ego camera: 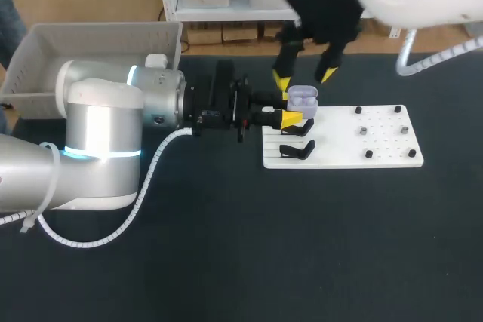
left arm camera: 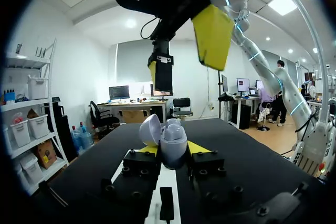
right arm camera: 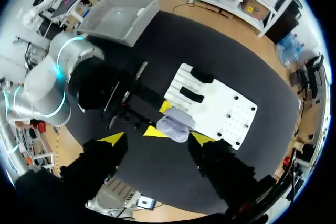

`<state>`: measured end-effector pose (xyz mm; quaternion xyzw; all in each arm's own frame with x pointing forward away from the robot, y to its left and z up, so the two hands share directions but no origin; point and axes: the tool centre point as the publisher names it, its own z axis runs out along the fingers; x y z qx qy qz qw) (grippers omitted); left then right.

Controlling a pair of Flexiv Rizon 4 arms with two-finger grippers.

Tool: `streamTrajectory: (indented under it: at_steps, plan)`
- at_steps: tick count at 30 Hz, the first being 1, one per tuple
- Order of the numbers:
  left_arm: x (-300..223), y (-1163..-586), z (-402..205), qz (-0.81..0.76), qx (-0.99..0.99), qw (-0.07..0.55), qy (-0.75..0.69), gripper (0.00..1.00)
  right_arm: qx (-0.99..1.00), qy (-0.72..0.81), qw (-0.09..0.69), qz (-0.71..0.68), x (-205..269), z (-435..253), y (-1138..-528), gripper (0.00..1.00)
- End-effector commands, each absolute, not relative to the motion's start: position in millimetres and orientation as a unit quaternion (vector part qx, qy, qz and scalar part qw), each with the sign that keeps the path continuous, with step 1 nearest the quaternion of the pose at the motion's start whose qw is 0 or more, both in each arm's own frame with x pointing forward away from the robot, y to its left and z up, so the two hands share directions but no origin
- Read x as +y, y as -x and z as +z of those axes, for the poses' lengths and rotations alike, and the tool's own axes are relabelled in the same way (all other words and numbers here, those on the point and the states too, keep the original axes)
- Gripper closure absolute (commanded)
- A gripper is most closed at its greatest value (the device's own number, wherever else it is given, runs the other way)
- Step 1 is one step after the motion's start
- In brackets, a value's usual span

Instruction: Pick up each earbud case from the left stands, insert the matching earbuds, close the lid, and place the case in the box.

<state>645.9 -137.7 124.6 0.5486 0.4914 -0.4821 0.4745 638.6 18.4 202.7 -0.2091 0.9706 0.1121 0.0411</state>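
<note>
A lavender earbud case [ego camera: 303,99] with its lid open is held over the left end of the white board [ego camera: 377,157]. My left gripper [ego camera: 290,108] comes in from the left and is shut on it. In the left wrist view the case [left arm camera: 172,141] sits between the yellow fingertips [left arm camera: 198,147], lid [left arm camera: 149,129] tipped back. My right gripper [ego camera: 304,78] hangs open just above and behind the case, touching nothing. In the right wrist view its gripper [right arm camera: 157,139] straddles the case [right arm camera: 172,126] from above. The grey box [ego camera: 106,39] stands at the back left.
Two black stands [ego camera: 297,149] sit on the board's left part, under and in front of the held case. Small dark pegs [ego camera: 363,131] dot its right part. My left arm's body [ego camera: 106,133] fills the table's left side.
</note>
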Motion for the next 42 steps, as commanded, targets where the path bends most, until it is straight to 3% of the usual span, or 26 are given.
streamTrajectory:
  at_steps: [1, 7, 17, 42]
  plan:
    - [-138.2, -646.2, 124.5, -0.481, 0.492, 0.475, -0.548, 1.00, 0.978, 0.139, 0.096, 0.120, 1.3, 207.5, -645.1, 0.00]
    - [-138.2, -646.2, 124.5, -0.481, 0.492, 0.475, -0.548, 1.00, 0.982, 0.033, 0.134, 0.132, -13.1, 202.7, -677.5, 0.00]
    - [-138.2, -646.2, 124.5, -0.481, 0.492, 0.475, -0.548, 1.00, 0.989, 0.003, 0.107, 0.103, -21.2, 172.8, -703.6, 0.00]
    - [-138.2, -646.2, 124.5, -0.481, 0.492, 0.475, -0.548, 1.00, 0.995, 0.017, 0.048, 0.081, -26.4, 149.2, -672.0, 0.00]
